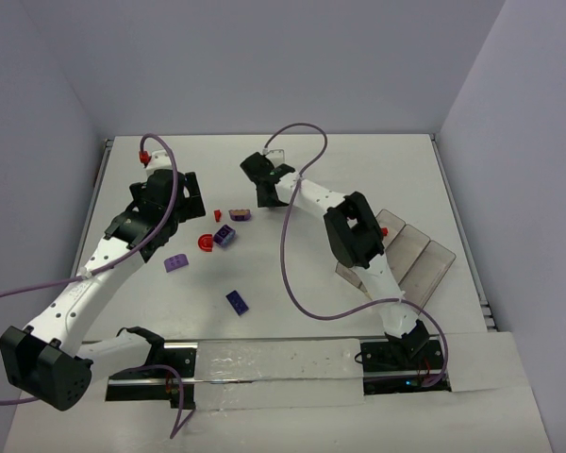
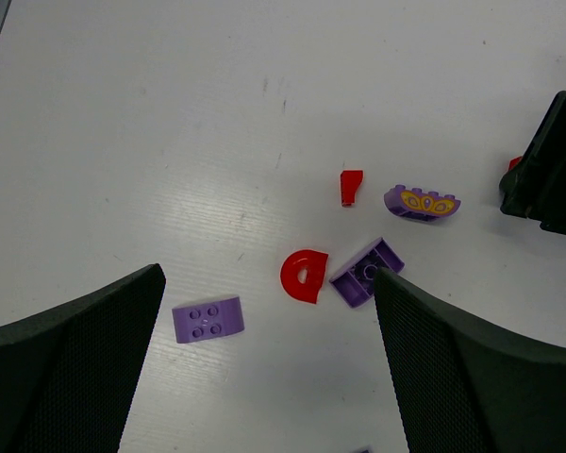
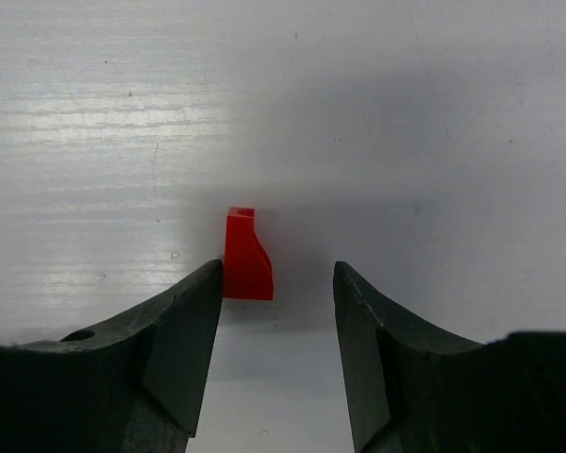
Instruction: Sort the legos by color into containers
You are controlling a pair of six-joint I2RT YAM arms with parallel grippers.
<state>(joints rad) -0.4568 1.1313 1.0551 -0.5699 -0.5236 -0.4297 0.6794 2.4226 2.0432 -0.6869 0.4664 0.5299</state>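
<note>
The left gripper (image 2: 266,276) is hanging wide open over the loose legos (image 2: 305,276). The right gripper (image 3: 281,274) is sitting open around a tiny red piece (image 3: 246,260) lying just beside its nine-o'clock finger; centring before closing looks wise. At four o'clock, the arm is hiding part of the tray (image 1: 434,260).

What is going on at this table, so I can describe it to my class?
Two robot arms are sorting Lego bricks by colour into a three-compartment tray. The right gripper is open, its fingers on either side of a small red piece lying on the table, not yet gripped. The left gripper hangs open above a red half-disc and a light purple brick. A dark violet brick lies apart from them.
</note>
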